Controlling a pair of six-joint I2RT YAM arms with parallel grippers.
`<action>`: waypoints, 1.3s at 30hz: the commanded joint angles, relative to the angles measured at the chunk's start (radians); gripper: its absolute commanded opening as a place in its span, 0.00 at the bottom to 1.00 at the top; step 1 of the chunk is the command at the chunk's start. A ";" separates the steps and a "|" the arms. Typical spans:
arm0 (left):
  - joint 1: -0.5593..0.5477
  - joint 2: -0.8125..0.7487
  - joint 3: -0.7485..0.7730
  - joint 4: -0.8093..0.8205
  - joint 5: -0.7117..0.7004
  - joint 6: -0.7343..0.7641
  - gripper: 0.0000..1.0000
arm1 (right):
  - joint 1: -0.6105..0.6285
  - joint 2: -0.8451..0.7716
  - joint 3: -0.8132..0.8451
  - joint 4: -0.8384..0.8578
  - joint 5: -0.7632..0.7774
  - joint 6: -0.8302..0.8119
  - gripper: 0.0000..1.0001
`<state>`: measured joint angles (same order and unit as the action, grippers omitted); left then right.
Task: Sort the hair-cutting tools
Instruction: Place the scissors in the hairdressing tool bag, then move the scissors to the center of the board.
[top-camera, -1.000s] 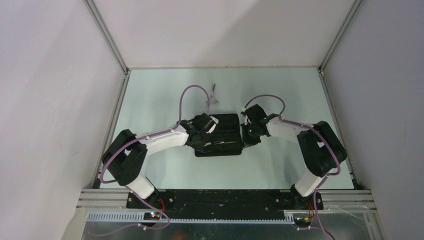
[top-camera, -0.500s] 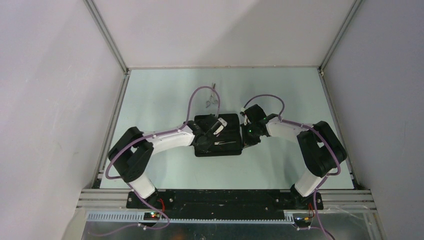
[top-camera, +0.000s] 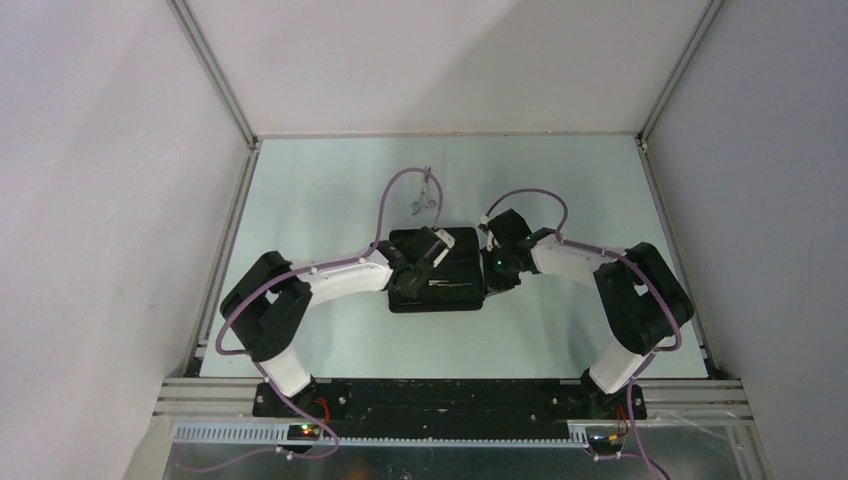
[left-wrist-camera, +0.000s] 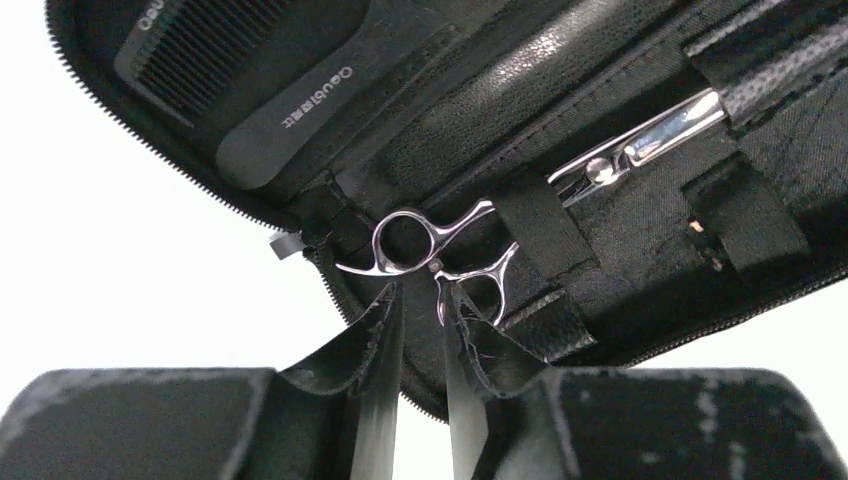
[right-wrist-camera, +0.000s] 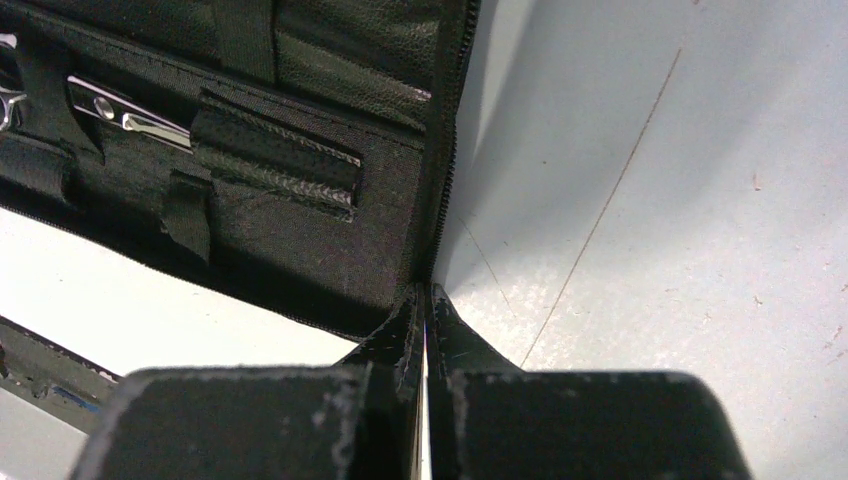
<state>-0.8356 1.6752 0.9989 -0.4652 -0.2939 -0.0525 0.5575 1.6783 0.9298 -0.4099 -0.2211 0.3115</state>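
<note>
One pair of scissors (left-wrist-camera: 600, 170) sits strapped in the case (left-wrist-camera: 650, 220), just beyond the slightly parted left end effector (left-wrist-camera: 418, 300); the closed right end effector (right-wrist-camera: 426, 300) pinches the case's edge.

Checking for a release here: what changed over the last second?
The left gripper slid right over the case and opened just short of the scissors strapped inside. The right gripper stayed shut on the case's right edge. The case and the other scissors beyond it did not move.
</note>
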 joint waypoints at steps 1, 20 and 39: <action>0.003 -0.011 0.019 0.052 -0.105 -0.015 0.27 | 0.025 0.022 -0.011 0.003 0.019 -0.026 0.00; 0.243 -0.189 0.260 -0.014 0.083 -0.235 0.96 | 0.013 -0.059 0.034 -0.030 0.031 -0.002 0.20; 0.363 0.465 0.905 -0.176 0.047 -0.246 0.65 | 0.016 -0.322 0.060 -0.124 0.279 -0.001 0.77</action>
<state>-0.4770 2.0968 1.8175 -0.6025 -0.2584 -0.2981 0.5747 1.4059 0.9768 -0.5045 -0.0193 0.3126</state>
